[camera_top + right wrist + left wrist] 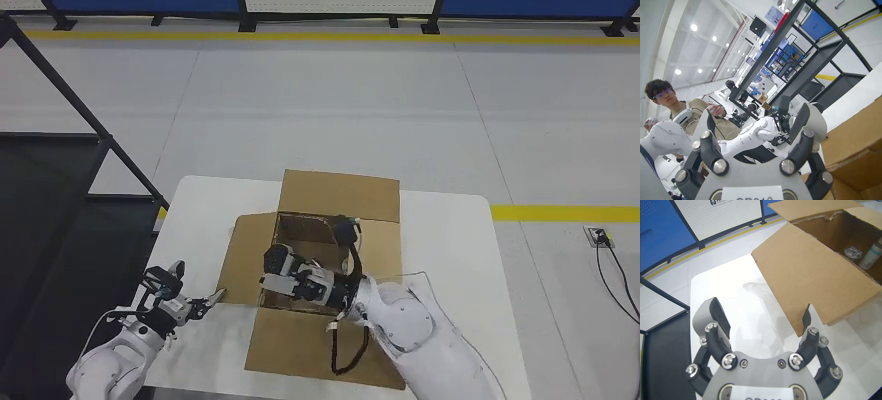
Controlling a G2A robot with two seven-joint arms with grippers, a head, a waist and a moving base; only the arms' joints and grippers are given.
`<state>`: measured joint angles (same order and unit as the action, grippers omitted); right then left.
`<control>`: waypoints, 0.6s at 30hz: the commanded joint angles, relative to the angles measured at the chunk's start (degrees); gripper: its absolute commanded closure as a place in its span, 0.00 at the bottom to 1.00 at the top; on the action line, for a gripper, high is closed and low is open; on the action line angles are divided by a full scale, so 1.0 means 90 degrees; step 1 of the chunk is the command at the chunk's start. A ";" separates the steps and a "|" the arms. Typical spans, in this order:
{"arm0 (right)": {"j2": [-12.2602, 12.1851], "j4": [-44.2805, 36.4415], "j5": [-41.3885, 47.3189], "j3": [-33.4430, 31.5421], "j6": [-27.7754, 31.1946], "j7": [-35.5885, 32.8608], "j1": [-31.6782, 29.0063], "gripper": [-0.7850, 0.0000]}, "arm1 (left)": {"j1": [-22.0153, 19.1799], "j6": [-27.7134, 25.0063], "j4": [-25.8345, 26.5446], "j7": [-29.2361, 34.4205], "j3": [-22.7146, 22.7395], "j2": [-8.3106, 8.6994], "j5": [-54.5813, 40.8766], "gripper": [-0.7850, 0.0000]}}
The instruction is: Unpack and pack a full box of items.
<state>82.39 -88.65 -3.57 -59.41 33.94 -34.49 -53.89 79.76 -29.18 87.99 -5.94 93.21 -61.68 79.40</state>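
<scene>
An open cardboard box [335, 195] stands mid-table with its flaps spread out. My left gripper [200, 292] hovers over the white table beside the box's left flap [806, 275]. It is open and holds nothing [762, 317]. My right gripper [270, 273] is above the box near its left wall, open and empty [753, 121], facing the left arm [762, 126]. Inside the box I see a white bottle [869, 256] and a metal part [852, 252].
My right arm's black cable hangs over the near flap. A crumpled clear film [757, 289] lies on the table [450, 230] beside the left flap. A black metal rack [50, 230] stands off the table's left edge.
</scene>
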 commanded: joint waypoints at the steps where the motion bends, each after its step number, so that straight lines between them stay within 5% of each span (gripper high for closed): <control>1: -0.0126 -0.0717 -0.0152 -0.0457 -0.0050 -0.0150 -0.0553 0.00 | 0.0007 0.0004 0.0001 0.0009 0.0005 0.0003 -0.0015 0.00; 8: -0.0348 -0.1635 -0.0394 -0.1347 -0.0142 -0.0183 -0.1482 0.00 | -0.0060 0.0045 0.0020 0.0136 -0.0054 0.0007 -0.0008 0.00; 18: -0.0407 -0.1622 -0.0224 -0.1608 -0.0419 -0.0231 -0.1598 0.00 | 0.0245 0.0417 0.0942 -0.0062 0.0342 0.0040 0.0013 0.00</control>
<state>78.73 -103.25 -5.59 -73.88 30.17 -36.59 -68.27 81.43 -25.83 95.06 -6.21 95.66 -61.37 79.39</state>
